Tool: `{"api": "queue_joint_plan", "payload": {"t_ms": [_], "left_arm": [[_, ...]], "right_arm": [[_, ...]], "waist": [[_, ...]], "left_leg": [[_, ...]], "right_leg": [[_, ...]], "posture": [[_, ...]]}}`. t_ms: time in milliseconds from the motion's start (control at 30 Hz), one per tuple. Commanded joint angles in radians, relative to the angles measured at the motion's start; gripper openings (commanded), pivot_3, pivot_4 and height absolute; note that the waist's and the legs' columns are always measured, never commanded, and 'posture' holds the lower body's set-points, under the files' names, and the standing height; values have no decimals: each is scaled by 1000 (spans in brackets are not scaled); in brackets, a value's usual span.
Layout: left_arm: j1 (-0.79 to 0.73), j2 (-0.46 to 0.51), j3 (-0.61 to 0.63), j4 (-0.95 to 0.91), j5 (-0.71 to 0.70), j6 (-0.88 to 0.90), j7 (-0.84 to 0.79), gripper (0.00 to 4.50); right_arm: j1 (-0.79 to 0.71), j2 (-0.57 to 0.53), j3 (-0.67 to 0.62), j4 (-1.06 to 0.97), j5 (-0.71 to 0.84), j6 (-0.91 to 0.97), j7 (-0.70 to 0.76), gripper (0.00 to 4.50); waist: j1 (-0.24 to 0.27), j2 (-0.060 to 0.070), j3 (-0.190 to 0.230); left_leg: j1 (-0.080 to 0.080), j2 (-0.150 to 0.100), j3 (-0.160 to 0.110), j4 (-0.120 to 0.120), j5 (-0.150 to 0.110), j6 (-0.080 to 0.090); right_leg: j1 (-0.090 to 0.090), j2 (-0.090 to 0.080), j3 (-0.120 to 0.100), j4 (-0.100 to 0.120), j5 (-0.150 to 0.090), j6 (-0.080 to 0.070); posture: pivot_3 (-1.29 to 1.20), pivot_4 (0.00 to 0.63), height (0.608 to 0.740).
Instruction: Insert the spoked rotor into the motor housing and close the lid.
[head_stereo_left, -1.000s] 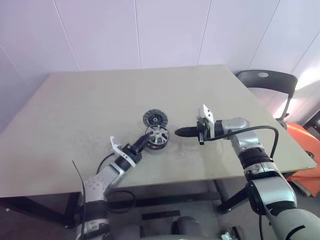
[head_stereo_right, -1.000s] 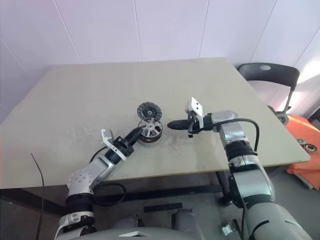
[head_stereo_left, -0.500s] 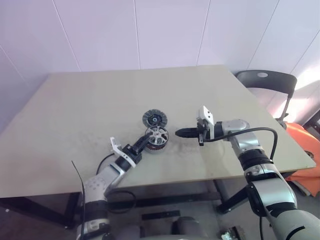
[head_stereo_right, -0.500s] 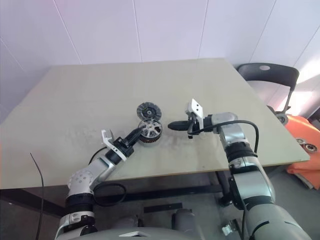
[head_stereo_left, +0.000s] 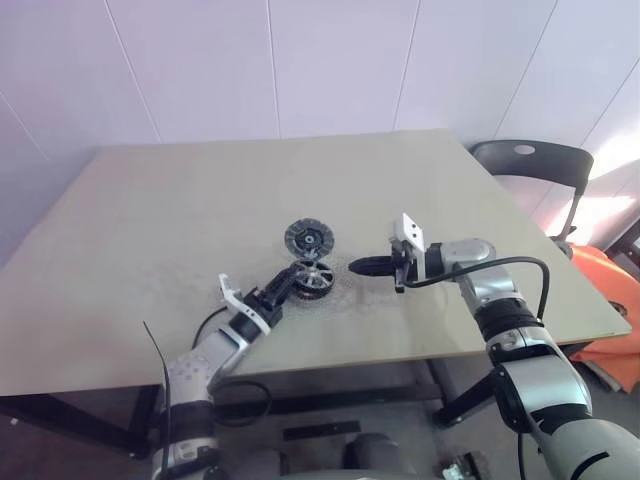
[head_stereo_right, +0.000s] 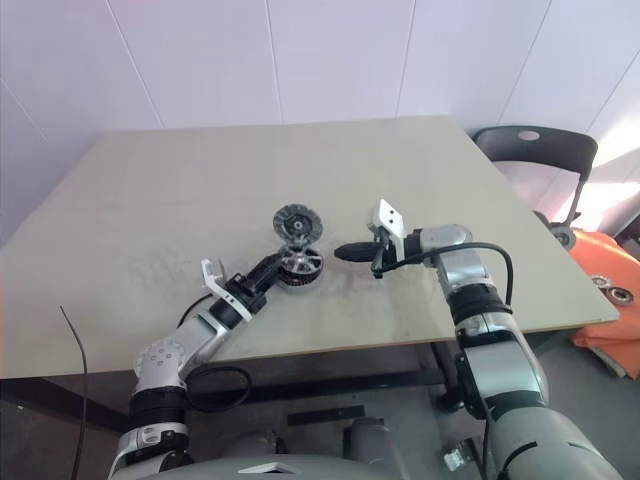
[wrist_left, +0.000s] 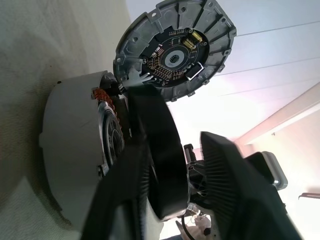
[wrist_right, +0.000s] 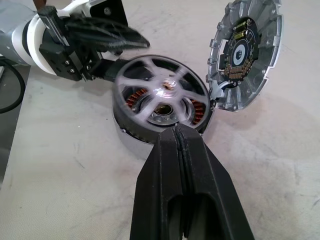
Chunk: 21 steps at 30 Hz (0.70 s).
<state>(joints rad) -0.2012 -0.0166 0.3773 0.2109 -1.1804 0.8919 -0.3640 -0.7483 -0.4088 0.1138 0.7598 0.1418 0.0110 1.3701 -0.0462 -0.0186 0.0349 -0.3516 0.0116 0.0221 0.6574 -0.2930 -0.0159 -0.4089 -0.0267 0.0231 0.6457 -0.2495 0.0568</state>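
Observation:
The spoked rotor (wrist_right: 160, 92), a silver wheel, sits tilted on the motor housing (wrist_right: 131, 140), and copper windings show between its spokes. It looks blurred in the right wrist view. My left gripper (head_stereo_left: 290, 283) is at the housing's near-left rim, open, and one finger (wrist_left: 155, 150) stands beside the rotor's edge with the rim between the fingers. The lid (head_stereo_left: 308, 237), a ribbed grey disc, rests just behind the housing and close to its rim. My right gripper (head_stereo_left: 357, 267) hovers just right of the housing, shut and empty, pointing at it.
The parts sit near the middle of a beige table (head_stereo_left: 180, 200), a little toward its front edge. A black chair (head_stereo_left: 530, 160) stands off the back right corner, with an orange object (head_stereo_left: 612, 290) beyond the right edge.
My left gripper has opened and let go of the rotor. The rotor, tilted on the housing before, is still tilted on it. The right arm has stayed put.

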Motion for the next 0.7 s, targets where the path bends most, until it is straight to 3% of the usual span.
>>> {"api": "queue_joint_plan", "payload": {"t_ms": [33,433,567,700], "left_arm": [[7,9,20,12,-1,4,22,2058],[22,98,43,-31,5,8,33,2058],[86,250,38,-157,-31,105,-28,2058],[107,399,100,-162,-59,144,-82,2058]], "right_arm": [[-35,9,-6,-3,6,-19,-4,0],[-35,12,-6,15,-2,-36,-16,0],[-52,28,-22,42,3,-67,-46,0],[-63,37,-24,65,4,-83,-55,0]], "waist": [[0,0,0],[-13,0,0],[-34,-1,1],[-24,0,2]], "left_leg": [[0,0,0,0,0,0],[1,1,0,0,0,0],[2,2,0,-5,0,0],[3,2,-2,-7,0,0]], "right_leg": [[0,0,0,0,0,0],[0,1,0,0,0,0],[0,3,4,0,0,1],[-2,3,3,1,0,0]], "posture": [[0,0,740],[0,0,740],[0,0,740],[0,0,740]]}}
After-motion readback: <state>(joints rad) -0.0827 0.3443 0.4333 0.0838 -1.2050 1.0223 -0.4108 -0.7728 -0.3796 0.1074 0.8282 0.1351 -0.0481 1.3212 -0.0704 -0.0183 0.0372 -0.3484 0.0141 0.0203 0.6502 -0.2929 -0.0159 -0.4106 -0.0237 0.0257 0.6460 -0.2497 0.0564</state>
